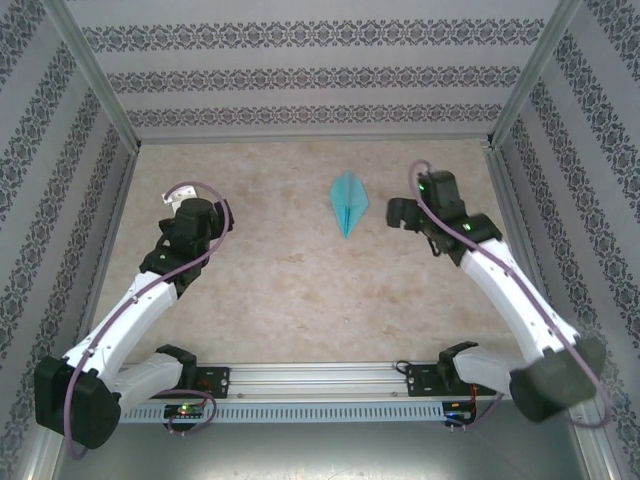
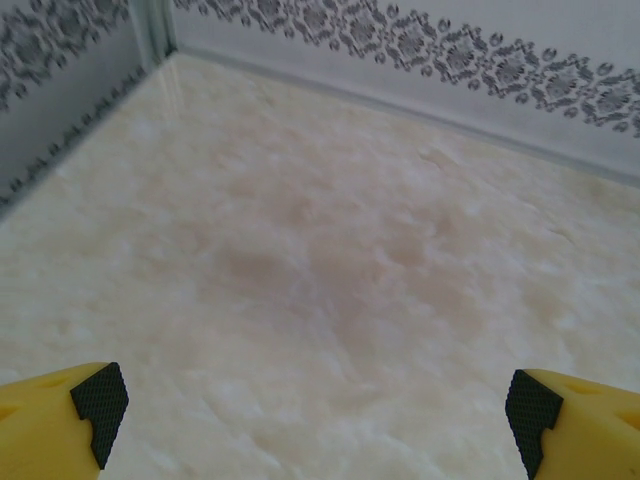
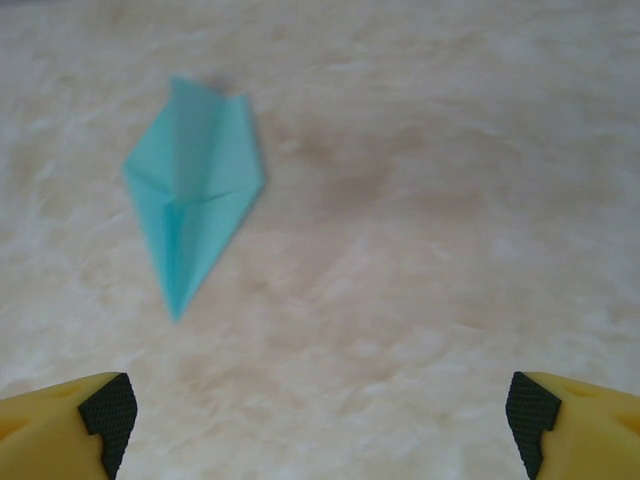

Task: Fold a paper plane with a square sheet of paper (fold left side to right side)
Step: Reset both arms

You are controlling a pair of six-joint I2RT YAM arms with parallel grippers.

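Looks done: a pointed blue paper plane (image 1: 347, 203) with a crease down the middle, flat on the table (image 1: 300, 290) toward 12 o'clock, nose pointing to 6. Touches nothing. Near it at 3 o'clock, the right gripper (image 1: 400, 213), wide open, holding nothing. Well apart at 9 o'clock, the left gripper (image 1: 185, 212), wide open and empty too. Probably nothing left to fold.

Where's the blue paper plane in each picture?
Top view: plane near the middle, slightly up, nose pointing down.
Right wrist: plane upper left, on the table.
Left wrist: table and patterned wall.
Shared landmark: the marbled beige table.
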